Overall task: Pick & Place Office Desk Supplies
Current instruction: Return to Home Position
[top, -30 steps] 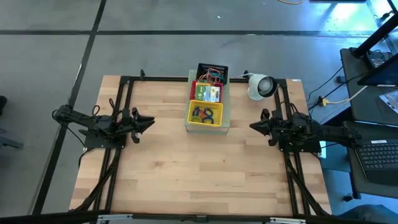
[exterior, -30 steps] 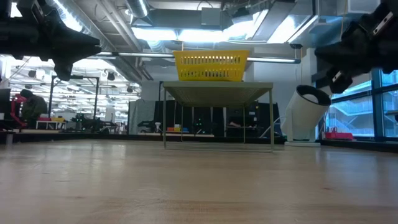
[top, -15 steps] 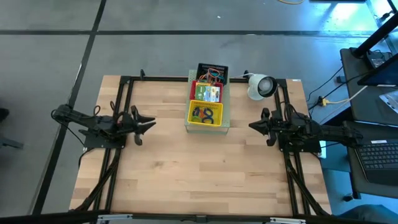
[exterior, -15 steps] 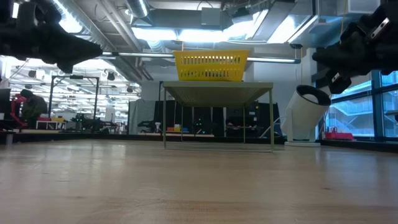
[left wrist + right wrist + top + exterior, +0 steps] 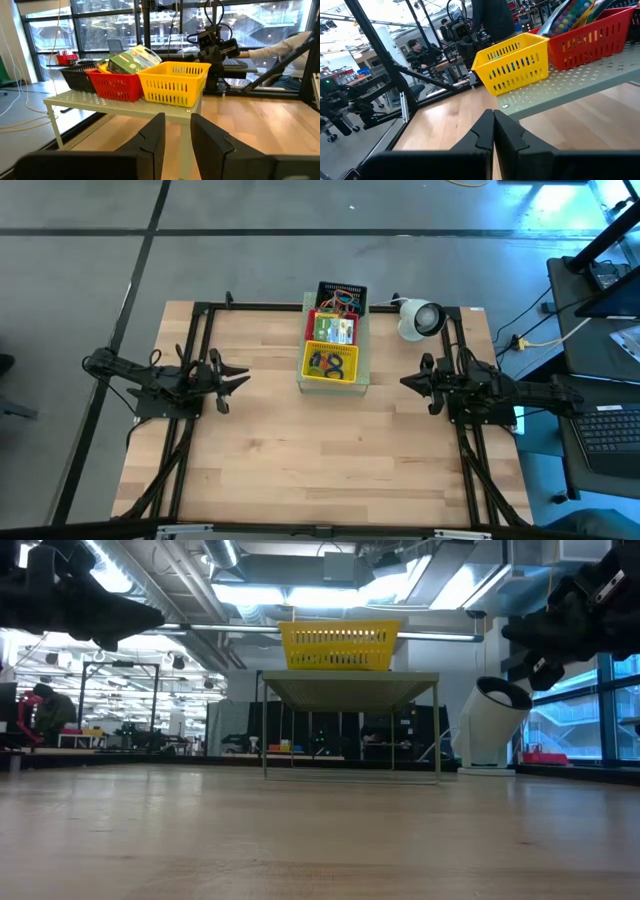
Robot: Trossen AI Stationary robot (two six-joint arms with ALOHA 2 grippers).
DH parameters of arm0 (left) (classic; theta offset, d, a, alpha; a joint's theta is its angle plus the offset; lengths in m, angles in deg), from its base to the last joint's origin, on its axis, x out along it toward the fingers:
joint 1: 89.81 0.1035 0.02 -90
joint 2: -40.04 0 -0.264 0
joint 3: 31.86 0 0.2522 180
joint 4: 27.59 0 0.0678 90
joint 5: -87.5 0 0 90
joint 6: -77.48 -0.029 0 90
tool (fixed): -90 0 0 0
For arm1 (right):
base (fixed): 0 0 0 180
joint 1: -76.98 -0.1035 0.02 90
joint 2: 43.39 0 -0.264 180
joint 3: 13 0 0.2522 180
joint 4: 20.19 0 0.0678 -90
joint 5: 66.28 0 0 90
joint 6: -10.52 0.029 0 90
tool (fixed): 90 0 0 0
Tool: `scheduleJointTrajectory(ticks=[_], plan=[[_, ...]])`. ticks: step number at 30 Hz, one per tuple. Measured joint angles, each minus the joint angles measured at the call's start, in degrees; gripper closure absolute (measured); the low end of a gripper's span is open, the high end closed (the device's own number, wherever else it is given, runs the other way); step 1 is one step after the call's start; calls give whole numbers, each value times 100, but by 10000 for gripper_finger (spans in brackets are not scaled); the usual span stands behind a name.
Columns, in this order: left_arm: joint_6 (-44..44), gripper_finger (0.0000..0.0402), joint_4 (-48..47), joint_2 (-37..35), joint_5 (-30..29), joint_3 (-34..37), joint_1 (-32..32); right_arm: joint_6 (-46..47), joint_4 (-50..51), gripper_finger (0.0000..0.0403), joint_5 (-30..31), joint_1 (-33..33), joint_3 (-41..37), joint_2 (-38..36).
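A pale green perforated stand [image 5: 362,380] at the table's far middle carries three baskets in a row. The near yellow basket [image 5: 330,363] holds blue, green and orange rubber-band loops. The red basket [image 5: 334,330] holds yellow-and-green card boxes [image 5: 132,57]. The far black basket [image 5: 342,293] holds more coloured loops. My left gripper [image 5: 245,377] hovers level at the table's left, pointing toward the stand, open a little with nothing between its fingers [image 5: 155,137]. My right gripper [image 5: 405,382] hovers level at the right, shut and empty, also pointing toward the stand.
A white round device [image 5: 420,318] stands at the far right corner, just beyond my right gripper. Dark frame rails run along the table's left, right and far edges. Bare wood lies between the arms and toward the near edge. People sit beyond the table [image 5: 415,50].
My left gripper has rolled about its own pointing line while staying in place; its finger gap looks the same. My right gripper has kept still.
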Motion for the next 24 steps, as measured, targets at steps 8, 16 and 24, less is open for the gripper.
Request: scheduleJointTrajectory(ticks=[8,16,24], plan=[[0,313,35,0,0,-1,-1,2,0,395,0,0,0,0],[0,315,49,0,0,-2,0,5,0,395,0,0,0,0],[1,315,51,0,0,-2,0,17,0,395,0,0,0,0]])
